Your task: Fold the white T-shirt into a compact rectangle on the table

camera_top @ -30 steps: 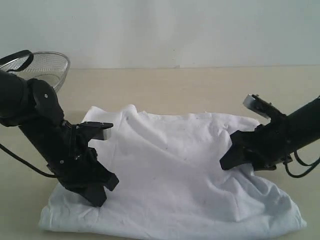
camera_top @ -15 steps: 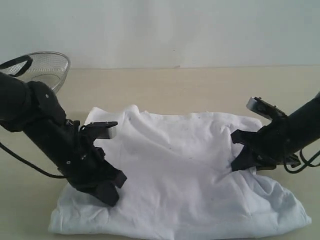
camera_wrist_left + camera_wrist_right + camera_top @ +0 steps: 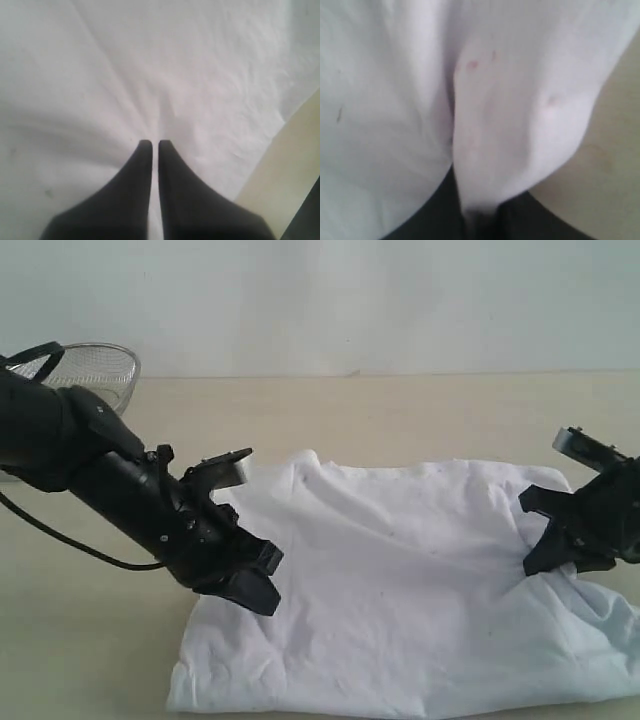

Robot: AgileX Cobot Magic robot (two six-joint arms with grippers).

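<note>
The white T-shirt [image 3: 400, 590] lies spread and rumpled on the table [image 3: 400, 420], with no lettering showing. My left gripper [image 3: 262, 592] hovers just above the shirt's left part. In the left wrist view its jaws [image 3: 151, 144] stand shut, and creases in the cloth [image 3: 150, 75] run to the tips. My right gripper [image 3: 535, 562] is at the shirt's right edge. In the right wrist view it [image 3: 480, 215] is shut on a raised fold of the shirt [image 3: 510, 125], which carries faint red specks.
A round wire-mesh basket [image 3: 95, 370] stands at the far left behind the left arm. A black cable trails from that arm across the table. Bare tabletop shows beside the shirt in the wrist views [image 3: 285, 175] [image 3: 610, 165].
Both grippers have moved to the right and the shirt has slid right with them. The right gripper has shut on a fold at the shirt's right edge.
</note>
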